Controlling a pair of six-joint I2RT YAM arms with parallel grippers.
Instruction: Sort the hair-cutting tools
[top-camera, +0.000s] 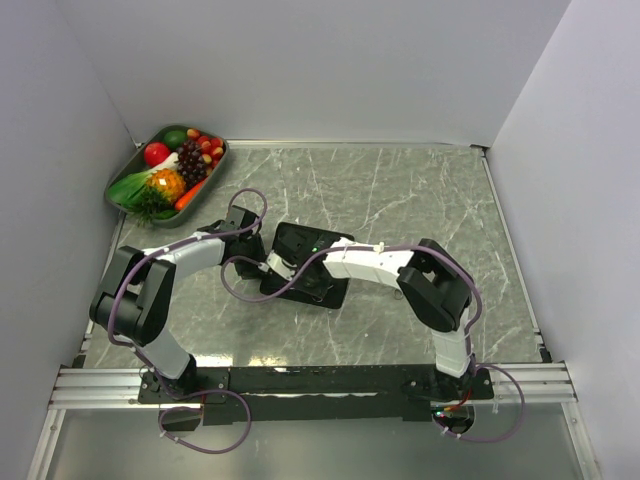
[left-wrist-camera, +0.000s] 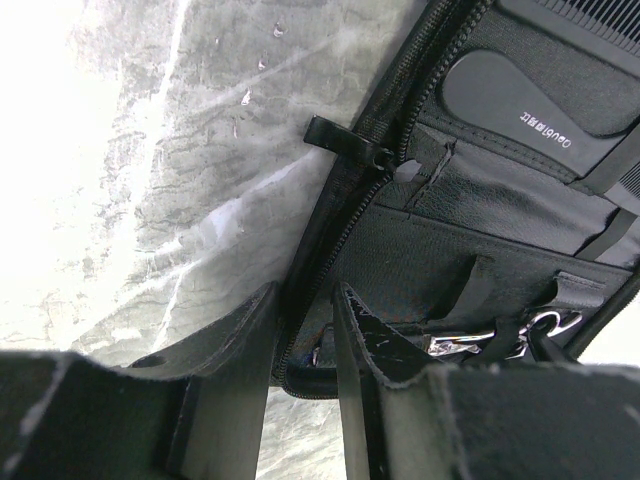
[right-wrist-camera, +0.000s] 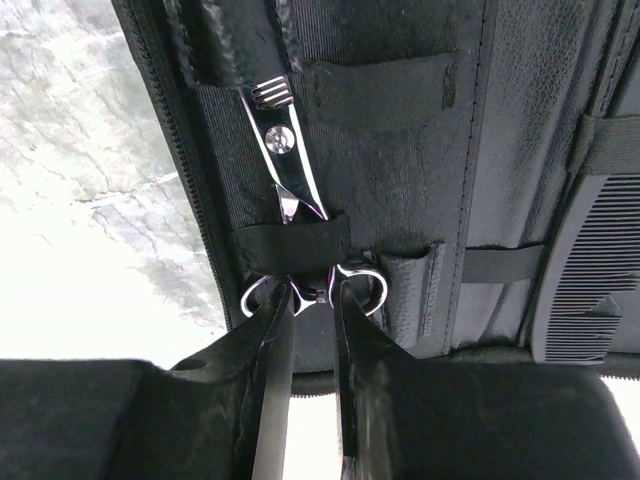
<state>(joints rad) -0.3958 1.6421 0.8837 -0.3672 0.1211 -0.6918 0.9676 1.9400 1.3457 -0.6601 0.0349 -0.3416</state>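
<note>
A black pouch (top-camera: 297, 240) lies open in the middle of the table, with both arms meeting over it. In the right wrist view a pair of silver scissors (right-wrist-camera: 290, 170) sits under an elastic strap (right-wrist-camera: 290, 246) inside the pouch. My right gripper (right-wrist-camera: 312, 297) is shut on its handles, between the two rings. A black comb (right-wrist-camera: 588, 270) is tucked in at the right. My left gripper (left-wrist-camera: 305, 300) is partly open at the pouch's zipper edge (left-wrist-camera: 345, 205). Beside it I see silver scissor handles (left-wrist-camera: 470, 342) and a black bar with small print (left-wrist-camera: 530, 95).
A tray of toy fruit and vegetables (top-camera: 165, 170) stands at the back left corner. White walls enclose the marble-patterned table (top-camera: 420, 190) on three sides. The arms' base rail (top-camera: 320, 380) runs along the near edge.
</note>
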